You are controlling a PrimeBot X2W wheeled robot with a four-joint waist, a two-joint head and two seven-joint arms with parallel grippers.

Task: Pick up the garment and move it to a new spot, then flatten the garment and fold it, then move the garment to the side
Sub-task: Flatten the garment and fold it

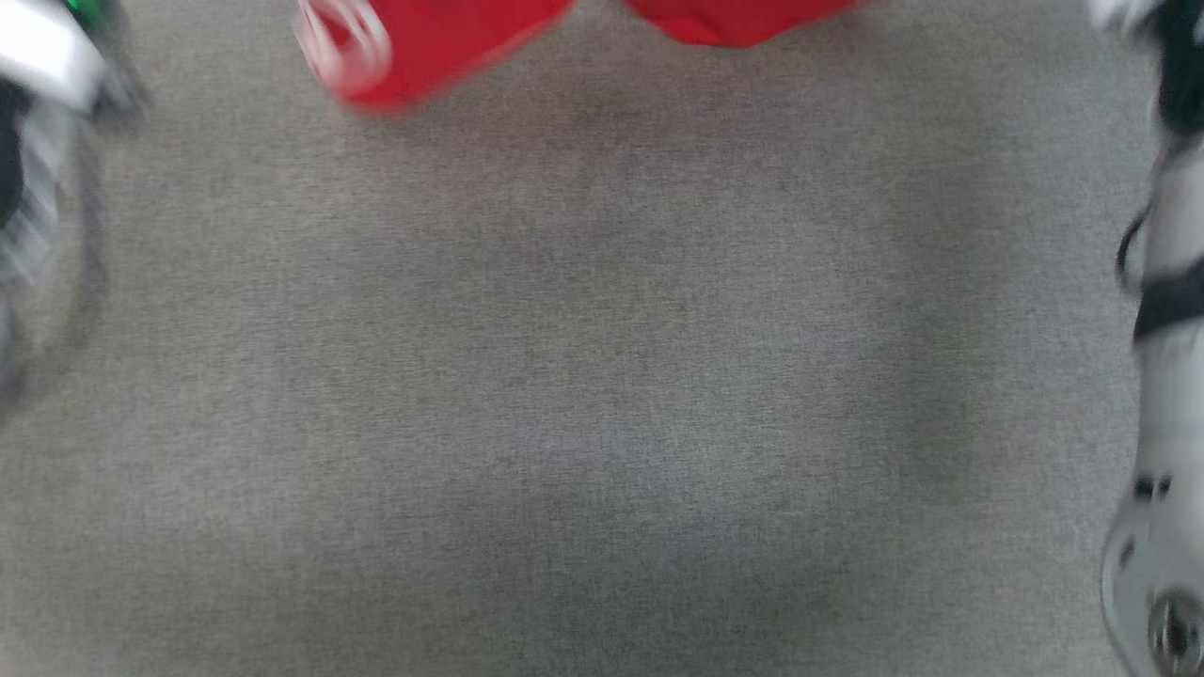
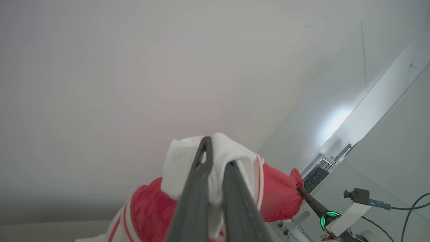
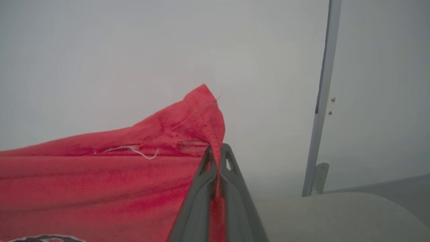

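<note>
2 grips on the garment (image 1: 442, 38), both closed on cloth.

Left gripper (image 2: 218, 153): jaws pinched on a bunched white sleeve (image 2: 181, 161), beside the striped trim (image 2: 259, 178).

Right gripper (image 3: 217, 151): jaws pinched on a red seamed corner.

The garment hangs between them, clear of the grey surface (image 1: 602, 376). In head view its lower folds show blurred at the top edge.

Judgement: carry phase, flattening not yet begun.

To do it well:
- Hold both pinches firm.
- Spread the grippers until the cloth is taut.
- Lower evenly so the hanging edge lands first on the bare middle.
- Then draw back to lay it flat.

Risk: the bunched sleeve may slip.
</note>
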